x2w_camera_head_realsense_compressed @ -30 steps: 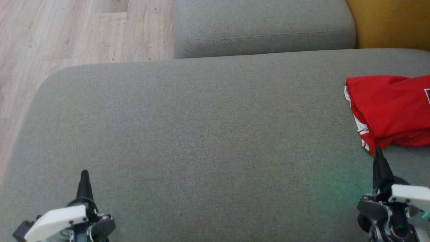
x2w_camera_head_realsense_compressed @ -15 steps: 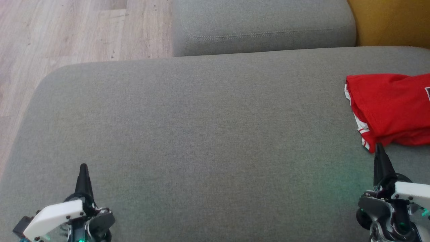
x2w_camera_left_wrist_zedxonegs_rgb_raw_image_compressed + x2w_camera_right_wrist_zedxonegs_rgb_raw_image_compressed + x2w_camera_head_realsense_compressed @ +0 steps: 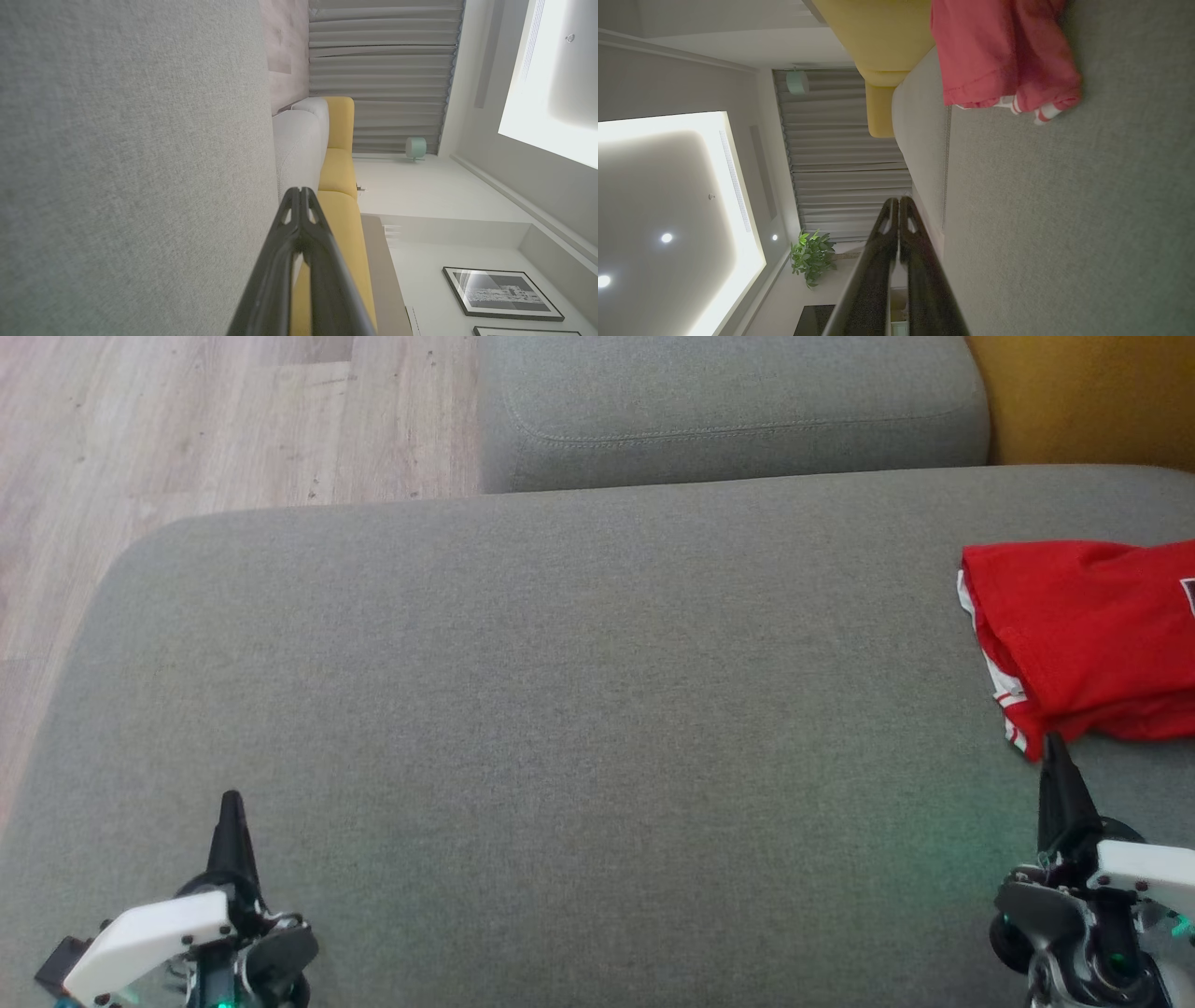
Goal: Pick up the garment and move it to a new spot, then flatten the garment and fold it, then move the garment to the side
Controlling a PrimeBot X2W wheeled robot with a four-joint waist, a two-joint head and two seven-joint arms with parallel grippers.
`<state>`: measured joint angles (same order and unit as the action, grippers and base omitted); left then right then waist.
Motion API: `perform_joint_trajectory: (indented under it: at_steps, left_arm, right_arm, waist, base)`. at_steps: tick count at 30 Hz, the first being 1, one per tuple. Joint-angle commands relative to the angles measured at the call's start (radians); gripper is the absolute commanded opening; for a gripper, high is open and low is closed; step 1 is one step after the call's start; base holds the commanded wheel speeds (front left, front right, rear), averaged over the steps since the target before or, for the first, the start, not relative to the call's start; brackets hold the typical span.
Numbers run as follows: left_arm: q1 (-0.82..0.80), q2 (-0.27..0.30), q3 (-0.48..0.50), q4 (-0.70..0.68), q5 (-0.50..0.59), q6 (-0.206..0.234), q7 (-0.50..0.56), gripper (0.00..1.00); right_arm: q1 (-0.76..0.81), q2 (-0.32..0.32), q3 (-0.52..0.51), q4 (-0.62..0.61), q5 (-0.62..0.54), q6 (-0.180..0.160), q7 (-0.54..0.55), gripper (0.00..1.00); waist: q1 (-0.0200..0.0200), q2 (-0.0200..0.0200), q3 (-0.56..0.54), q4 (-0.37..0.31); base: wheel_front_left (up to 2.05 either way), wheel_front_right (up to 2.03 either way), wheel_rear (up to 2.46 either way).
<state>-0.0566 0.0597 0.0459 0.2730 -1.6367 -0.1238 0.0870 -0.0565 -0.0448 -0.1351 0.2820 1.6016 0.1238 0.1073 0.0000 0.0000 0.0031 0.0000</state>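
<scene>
Head view: red fabric shirt (image 3: 1083, 635), white-striped trim, on grey sofa cushion (image 3: 560, 709); probably light, limp; I'd pinch its near corner. Both my jaws closed, empty.

No legible text anywhere. Dark-edged patch (image 3: 1188, 598) on garment (image 3: 1074, 625) cut off at head view's right edge, unreadable.

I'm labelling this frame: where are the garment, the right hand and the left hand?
garment (image 3: 1092, 635): head view, middle of its red body.
right hand (image 3: 1053, 751): head view, shut fingertips.
left hand (image 3: 231, 803): head view, shut fingertips.
</scene>
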Motion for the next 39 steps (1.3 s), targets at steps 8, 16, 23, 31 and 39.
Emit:
perform_joint_trajectory:
  at_steps: [8,16,23,31,39]
  left_arm:
    - [-0.049,0.008,0.044,-0.029,0.008,-0.007,0.007,0.00]
    - [-0.049,0.006,0.046,-0.029,0.010,-0.007,0.009,0.00]
    - [-0.050,0.005,0.048,-0.029,0.012,-0.007,0.010,0.00]
    - [-0.050,0.004,0.050,-0.029,0.013,-0.007,0.012,0.00]
    - [-0.050,0.002,0.052,-0.028,0.015,-0.007,0.013,0.00]
  right_arm:
    - [-0.051,-0.005,0.021,-0.037,0.007,0.007,0.006,0.00]
    - [-0.051,-0.005,0.021,-0.037,0.007,0.007,0.006,0.00]
    - [-0.051,-0.005,0.021,-0.037,0.007,0.007,0.006,0.00]
    - [-0.051,-0.005,0.021,-0.037,0.007,0.007,0.006,0.00]
    - [-0.051,-0.005,0.021,-0.037,0.007,0.007,0.006,0.00]
  waist:
    - [0.0000,0.0000,0.000,0.000]
    - [0.0000,0.0000,0.000,0.000]
    - [0.0000,0.0000,0.000,0.000]
    - [0.0000,0.0000,0.000,0.000]
    - [0.0000,0.0000,0.000,0.000]
  base:
    - [0.00,0.00,0.00]
    - [0.00,0.00,0.00]
    - [0.00,0.00,0.00]
    - [0.00,0.00,0.00]
    - [0.00,0.00,0.00]
